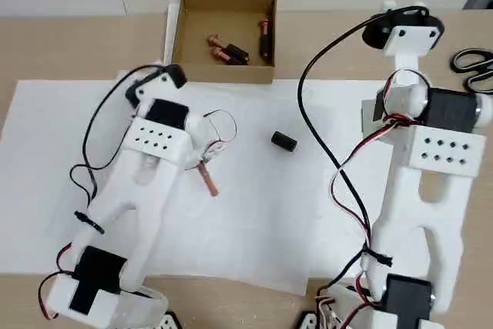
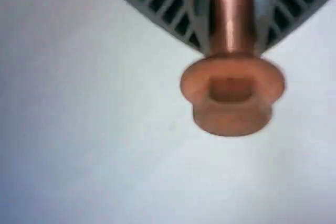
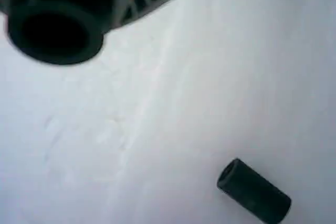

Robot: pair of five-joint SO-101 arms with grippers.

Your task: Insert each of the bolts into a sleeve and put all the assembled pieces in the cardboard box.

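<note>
In the cardboard box point(image 1: 178, 36) at the table's point(image 1: 46, 44) far edge lie assembled pieces point(image 1: 228, 52). A sleeve point(image 1: 283, 142) lies in front of the box, slightly right. A bolt point(image 1: 207, 179) between the left gripper's point(image 1: 202, 164) fingers point(image 2: 157, 3) sits farther in front. Scissors point(image 1: 473, 67) lie well right.

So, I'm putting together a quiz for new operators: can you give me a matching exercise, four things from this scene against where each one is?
Things:
1. copper bolt
2. loose sleeve
3. assembled pieces
4. scissors

Places:
A. in the cardboard box
B. in the left gripper
C. lying on the white paper
D. on the bare table, off the paper

Pairs: 1-B, 2-C, 3-A, 4-D
</note>
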